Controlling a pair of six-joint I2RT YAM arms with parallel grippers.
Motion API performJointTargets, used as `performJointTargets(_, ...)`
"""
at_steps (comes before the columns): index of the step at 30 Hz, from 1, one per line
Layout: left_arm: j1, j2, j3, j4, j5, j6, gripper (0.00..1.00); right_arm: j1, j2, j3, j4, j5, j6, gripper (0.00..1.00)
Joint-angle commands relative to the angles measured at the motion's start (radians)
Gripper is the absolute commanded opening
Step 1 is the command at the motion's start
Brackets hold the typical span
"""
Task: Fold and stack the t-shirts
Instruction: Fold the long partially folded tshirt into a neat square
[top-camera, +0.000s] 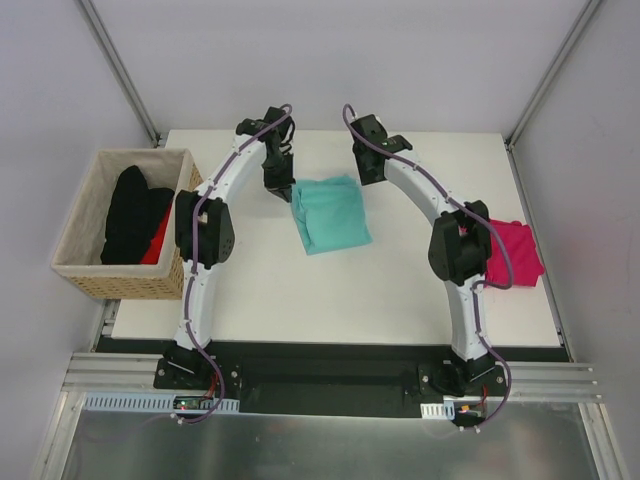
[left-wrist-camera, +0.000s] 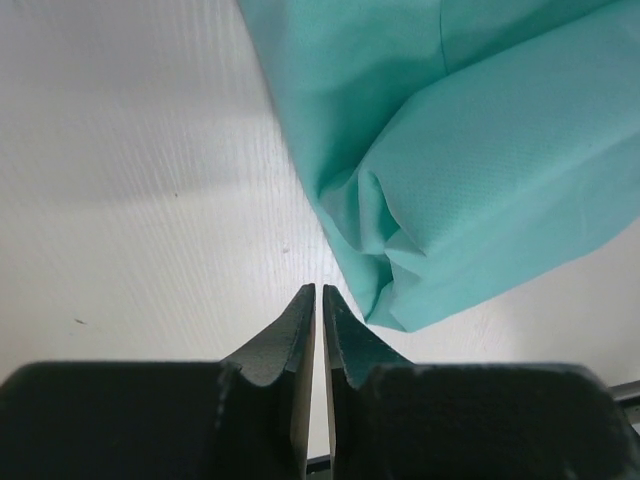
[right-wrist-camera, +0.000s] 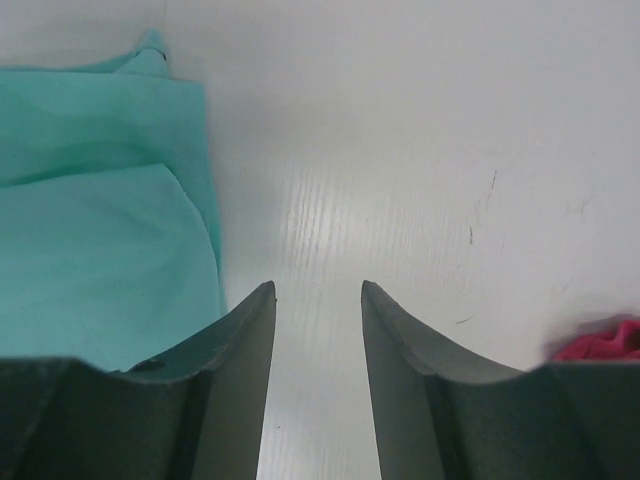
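The teal t-shirt (top-camera: 332, 214) lies folded into a rough, slightly skewed rectangle on the white table (top-camera: 330, 300), between the two pincers. The left pincer (top-camera: 281, 190) hangs at its far left corner and the right pincer (top-camera: 372, 170) just off its far right corner. The left wrist view shows the cloth as a fine, pebbled knit. Its layers are doubled over into a soft, rounded fold with a small pucker, and that fold ends just ahead and to the right of the dark, tapered fingertips. Those tips stand all but together, a hairline slit between them and nothing in it. The right wrist view shows the right pincer's curved, matte grey fingers standing apart, with bare tabletop between them, faintly grained and marked with a few thin scratches. The teal cloth spreads smooth to the left of the left finger, one curved hem edge lying over a lower layer. At the lower right edge of this view, beside the right finger, a scrap of the magenta t-shirt (top-camera: 515, 255) shows. Only the top camera gives its whole shape, a flat, folded square well back from the right pincer, beside that arm's elbow at the table's right edge. The same view alone shows a woven wicker basket (top-camera: 80, 270) off the table's left side, well to the left of the left pincer, holding black cloth (top-camera: 135, 215) and a red piece (top-camera: 157, 240).
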Motion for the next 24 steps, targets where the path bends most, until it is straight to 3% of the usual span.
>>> performJointTargets(1, -0.005, -0.1, -0.045, 0.012, 0.048, -0.016, 0.06, -0.02, -0.107, -0.105, -0.014, -0.018, 0.072, 0.42)
performJointTargets(7, -0.005, -0.097, -0.012, 0.017, 0.051, -0.017, 0.07, -0.04, -0.149, -0.154, 0.018, -0.096, 0.1, 0.42)
performJointTargets(15, -0.003, -0.031, 0.104, 0.02, 0.106, -0.039, 0.09, -0.101, -0.052, 0.019, -0.052, -0.234, 0.119, 0.43)
performJointTargets(24, 0.003, -0.001, 0.105, 0.023, 0.129, -0.042, 0.1, -0.109, -0.003, 0.025, -0.022, -0.384, 0.142, 0.43)
